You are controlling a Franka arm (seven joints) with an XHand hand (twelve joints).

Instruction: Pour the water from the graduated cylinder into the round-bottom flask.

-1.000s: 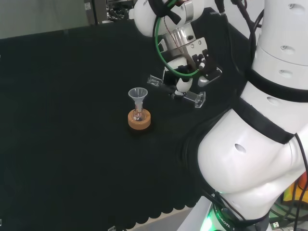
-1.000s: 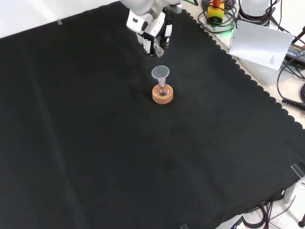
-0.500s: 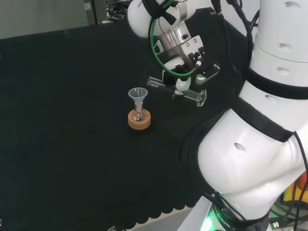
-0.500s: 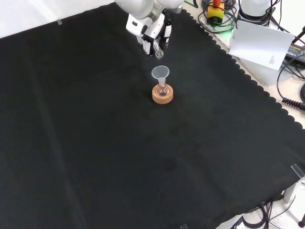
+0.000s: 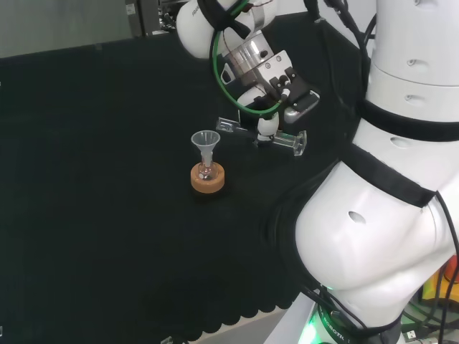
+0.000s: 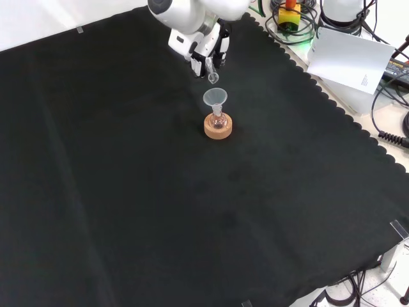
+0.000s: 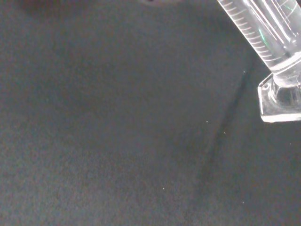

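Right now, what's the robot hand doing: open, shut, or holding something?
Robot hand: shut on the graduated cylinder, which lies nearly level above the cloth, its mouth toward the funnel.

One clear graduated cylinder [image 5: 262, 132]. One small round-bottom flask [image 5: 207, 172]. One clear funnel [image 5: 206, 140]. One cork ring stand [image 5: 208, 179]. One robot hand [image 5: 276, 97]. One black cloth [image 6: 160, 211] covering the bench.

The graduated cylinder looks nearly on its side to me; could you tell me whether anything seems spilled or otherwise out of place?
Nothing stands out. The hand holds the graduated cylinder tipped nearly level, as pouring needs. The funnel sits upright in the round-bottom flask on its cork ring. No wet patch shows on the black cloth.
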